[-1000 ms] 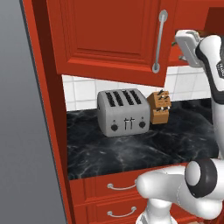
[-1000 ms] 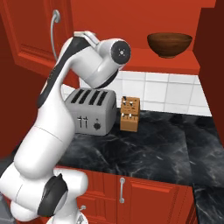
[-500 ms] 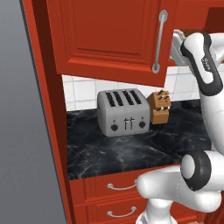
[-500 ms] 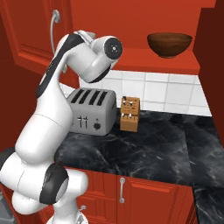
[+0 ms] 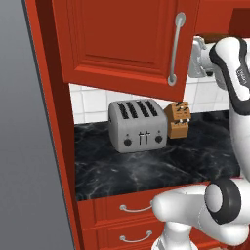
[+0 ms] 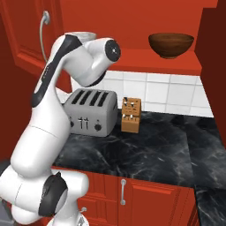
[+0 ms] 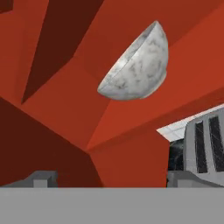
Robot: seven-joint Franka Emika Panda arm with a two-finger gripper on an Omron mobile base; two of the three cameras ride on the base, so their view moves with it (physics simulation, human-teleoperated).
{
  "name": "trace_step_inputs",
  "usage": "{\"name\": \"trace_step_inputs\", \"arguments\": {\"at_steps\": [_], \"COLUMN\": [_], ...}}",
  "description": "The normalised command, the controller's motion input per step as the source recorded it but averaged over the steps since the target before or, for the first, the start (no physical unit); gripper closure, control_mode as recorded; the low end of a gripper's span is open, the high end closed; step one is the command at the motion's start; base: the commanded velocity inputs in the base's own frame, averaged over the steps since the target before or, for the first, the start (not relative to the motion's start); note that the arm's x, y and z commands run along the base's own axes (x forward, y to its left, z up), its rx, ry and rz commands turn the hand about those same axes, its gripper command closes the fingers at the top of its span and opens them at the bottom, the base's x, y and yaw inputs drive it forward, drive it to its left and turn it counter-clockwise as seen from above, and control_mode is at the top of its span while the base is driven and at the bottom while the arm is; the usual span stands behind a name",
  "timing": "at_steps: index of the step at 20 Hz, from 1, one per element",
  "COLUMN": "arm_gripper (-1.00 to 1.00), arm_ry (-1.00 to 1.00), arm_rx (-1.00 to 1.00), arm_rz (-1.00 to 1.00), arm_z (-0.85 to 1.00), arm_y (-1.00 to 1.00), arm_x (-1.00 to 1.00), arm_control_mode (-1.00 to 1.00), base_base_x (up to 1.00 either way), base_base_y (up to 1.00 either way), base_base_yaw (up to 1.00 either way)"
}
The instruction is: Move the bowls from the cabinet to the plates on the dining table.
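left base view: i see my arm rising on the right, wrist up by the cabinet [image 5: 127, 44] door with its long silver handle [image 5: 175, 49]; the hand itself is tucked past the door edge, so i cannot read the fingers from here.
counter below: four-slot toaster [image 5: 136, 125] with a knife block [image 5: 177, 119] just beside it, both well under my hand.
right base view: dark brown bowl [image 6: 171, 44] sits upright on the red shelf [image 6: 176, 65], well apart from my wrist; a sliver of the grey bowl rim shows just above my forearm.
hand view: grey speckled bowl [image 7: 139, 64] is ahead of the gripper [image 7: 111, 179], resting on the shelf, not touched; the view is rolled, so it looks tilted.
hand state: fingers [image 7: 43, 178] spread wide with nothing between them.
handling, my guess: stone-look bowl is probably rigid, fairly heavy, smooth and chip-prone; the round belly would slip.
where i'd grip: one finger inside and one outside the rim wall, then lift gently clear of the shelf edge.
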Motion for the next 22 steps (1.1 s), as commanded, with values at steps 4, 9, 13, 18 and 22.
{"name": "trace_step_inputs", "arguments": {"at_steps": [4, 9, 13, 18, 22], "arm_gripper": [-1.0, -1.0, -1.0, -1.0, -1.0], "arm_ry": [0.0, 0.0, 0.0, 0.0, -0.01], "arm_rx": [0.0, -0.07, -0.16, -0.22, -0.21], "arm_rz": [0.27, 0.22, 0.17, 0.16, 0.13], "arm_z": [0.0, 0.0, -0.04, -0.09, -0.06], "arm_y": [0.47, 0.63, 0.9, 1.0, 0.9], "arm_x": [-0.85, -0.66, -0.48, -0.38, -0.32], "arm_control_mode": [-1.0, -1.0, -1.0, -1.0, -1.0], "base_base_x": [0.0, 0.0, 0.0, 0.0, 0.0], "base_base_y": [0.0, 0.0, 0.0, 0.0, 0.0], "base_base_yaw": [0.0, 0.0, 0.0, 0.0, 0.0]}}
